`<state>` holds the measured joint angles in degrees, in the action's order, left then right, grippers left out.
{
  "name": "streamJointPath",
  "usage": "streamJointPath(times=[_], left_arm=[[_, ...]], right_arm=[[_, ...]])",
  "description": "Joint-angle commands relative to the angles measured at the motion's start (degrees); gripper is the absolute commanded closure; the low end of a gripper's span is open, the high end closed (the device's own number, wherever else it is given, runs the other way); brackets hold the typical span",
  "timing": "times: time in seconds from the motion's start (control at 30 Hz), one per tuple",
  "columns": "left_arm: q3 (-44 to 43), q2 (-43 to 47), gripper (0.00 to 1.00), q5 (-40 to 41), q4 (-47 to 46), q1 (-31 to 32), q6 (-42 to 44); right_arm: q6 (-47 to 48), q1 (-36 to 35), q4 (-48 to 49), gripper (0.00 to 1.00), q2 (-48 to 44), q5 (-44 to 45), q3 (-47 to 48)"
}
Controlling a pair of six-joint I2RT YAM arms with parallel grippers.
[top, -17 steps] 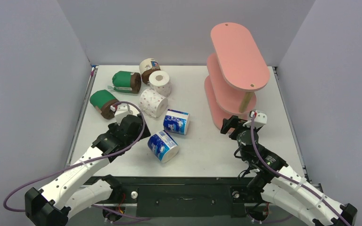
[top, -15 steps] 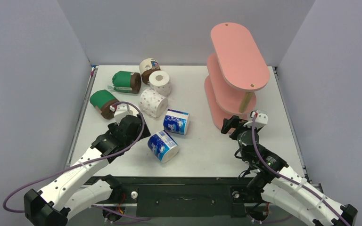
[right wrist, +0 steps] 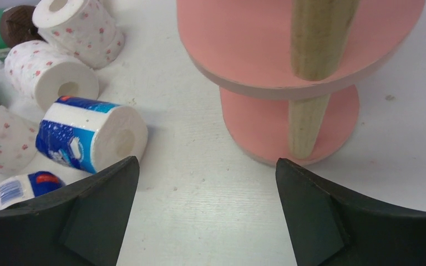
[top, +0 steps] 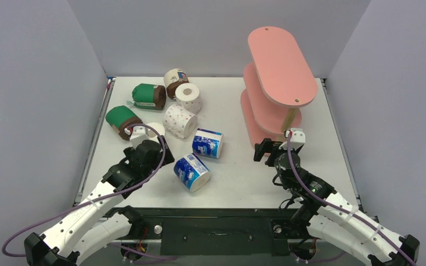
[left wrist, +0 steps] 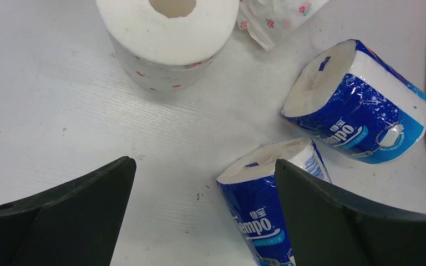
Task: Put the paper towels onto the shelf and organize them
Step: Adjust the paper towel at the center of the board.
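Two small paper rolls in blue-and-white printed wrap carry the only writing that can be read. The nearer blue-wrapped roll (left wrist: 269,221) lies on its side just ahead of the left pincer (left wrist: 203,162), partly hidden behind the finger on the right of its wrist view. It reads "Tempo" in white, with two Chinese characters above. The farther blue-wrapped roll (left wrist: 360,111), further ahead and to the right, shows the same word. Ahead and slightly left stands a white roll with pink dots (left wrist: 166,39), on end, hole up. The left pincer's fingers are spread wide, with nothing between them.

Beyond it lie a second dotted roll (top: 179,121), a third dotted roll (top: 188,97), two green-wrapped brown rolls (top: 121,120) (top: 148,95) and a cream-wrapped brown roll (top: 175,80) whose label is too small to read. All eight are on the table, off to the right pincer's left.

The right pincer (right wrist: 206,161), also gaping and empty, faces the foot of the pink three-tier shelf of oval boards (right wrist: 288,39). A light wooden post (right wrist: 309,83) rises just ahead and to its right.

The white table (top: 227,183) has a fine ribbed grain and a few dark specks. Pale grey-lilac walls (top: 33,83) close it in on three sides.
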<state>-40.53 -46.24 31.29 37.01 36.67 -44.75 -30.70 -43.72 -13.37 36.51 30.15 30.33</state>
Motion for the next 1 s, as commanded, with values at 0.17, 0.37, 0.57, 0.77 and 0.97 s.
streamJointPath(times=[0.17,0.37,0.57,0.77,0.97], left_arm=[[0.4,2.1,0.03,-3.7,-3.8,-0.6,1.1],[1.7,2.5,0.03,-6.5,-4.8,-0.6,0.9],[3.9,3.0,0.03,-9.0,-5.9,-0.8,0.0],[6.7,3.1,0.03,-13.3,-9.3,-0.7,-0.6],[8.5,2.1,0.03,-16.3,-12.8,-0.7,-1.6]], right_arm=[[3.9,-8.4,2.2,0.10,8.1,-2.3,6.4],[-0.5,-9.4,7.1,0.12,15.4,-6.9,6.6],[-5.1,-9.7,13.7,0.12,20.2,-10.9,5.4],[-10.8,-9.7,21.3,0.13,21.8,-15.4,2.6],[-17.2,-10.8,27.9,0.15,25.2,-18.6,0.3]])
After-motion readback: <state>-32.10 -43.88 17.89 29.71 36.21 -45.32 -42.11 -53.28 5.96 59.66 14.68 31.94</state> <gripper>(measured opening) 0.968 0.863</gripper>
